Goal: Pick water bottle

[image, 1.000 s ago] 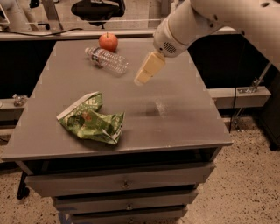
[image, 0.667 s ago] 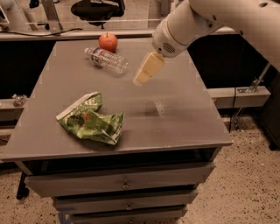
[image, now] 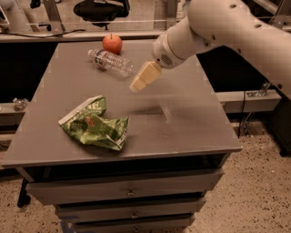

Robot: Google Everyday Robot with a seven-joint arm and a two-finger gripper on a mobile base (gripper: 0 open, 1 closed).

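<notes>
The water bottle (image: pixel 111 62) is a clear ribbed plastic bottle with a white cap. It lies on its side at the far left of the grey table top (image: pixel 182 118), cap pointing left. A red-orange apple (image: pixel 112 43) sits just behind it. My gripper (image: pixel 144 77) hangs from the white arm above the table's middle, just right of the bottle's base and a little above it. It points down and to the left toward the bottle. It holds nothing that I can see.
A crumpled green snack bag (image: pixel 93 125) lies at the front left of the table. Drawers (image: pixel 127 191) sit under the table top. A black office chair (image: pixel 101 9) stands behind the table. Speckled floor lies to the right.
The gripper has shifted slightly left and down toward the bottle. The bottle, apple and bag have not moved.
</notes>
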